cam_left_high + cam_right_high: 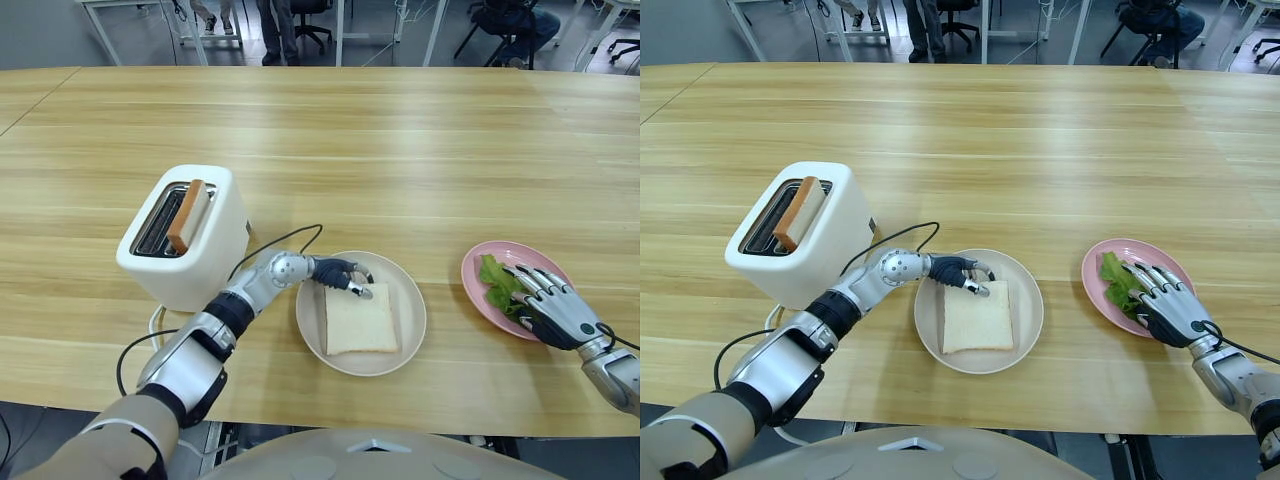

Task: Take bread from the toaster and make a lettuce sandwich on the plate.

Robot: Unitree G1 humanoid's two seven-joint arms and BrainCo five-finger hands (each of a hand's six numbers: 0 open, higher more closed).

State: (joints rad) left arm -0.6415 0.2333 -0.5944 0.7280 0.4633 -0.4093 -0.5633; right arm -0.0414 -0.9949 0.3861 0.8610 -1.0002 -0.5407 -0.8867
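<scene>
**Bread slice (360, 320) flat on the beige plate (408, 335), left hand (345, 273) on its top edge**

The left hand, dark with metal-tipped fingers, is curled on the middle of the top edge of the bread slice. The slice is pale, soft-looking and roughly square with a thin crust line. It lies flat in the middle of the round, shallow, matte beige plate, which stands at the near centre of the tabletop (400, 150).

Just left of that plate is the toaster (205, 265), a cream box with rounded corners and a dark two-slot top. A second slice (187, 214), showing its brown crust, stands on edge in one slot and rises above the rim. A thin black cable (290, 238) loops from the left forearm to the left hand.

Well to the right, the right hand (555, 305), grey metal with dark segments, lies spread and uncurled on the near side of a glossy pink plate (525, 252). Its fingertips rest on the lettuce (493, 283), a crinkled green leaf lying on that plate.

The tabletop is light wood with long straight grain and plank seams running across. Beyond its far edge are a grey floor, white table legs and dark office chairs (310, 12).
</scene>
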